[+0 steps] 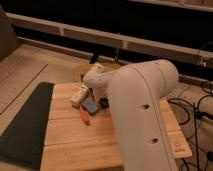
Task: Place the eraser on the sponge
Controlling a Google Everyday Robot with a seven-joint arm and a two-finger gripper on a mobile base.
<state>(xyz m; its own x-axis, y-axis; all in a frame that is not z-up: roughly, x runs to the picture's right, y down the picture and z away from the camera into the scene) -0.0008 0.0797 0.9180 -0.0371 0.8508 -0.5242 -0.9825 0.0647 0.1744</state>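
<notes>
Lying on the wooden table [65, 145], the eraser [80, 94] is resting just beside the sponge [90, 106], off its near-right side and not on top of it. Whether the two are touching cannot be told. An orange pen [84, 114] is lying along the eraser's near-left side. The gripper [103, 102] is hanging low over the table just right of the eraser, showing only as a dark part under the white wrist. Whether it is apart or together cannot be told. The white arm [142, 115] is filling the right foreground and covering much of the table. A dark mat [25, 125] is lying against the table's left side. Cables [197, 107] are trailing over the floor at the right. Pale rails [75, 32] are running across the dark wall behind.
</notes>
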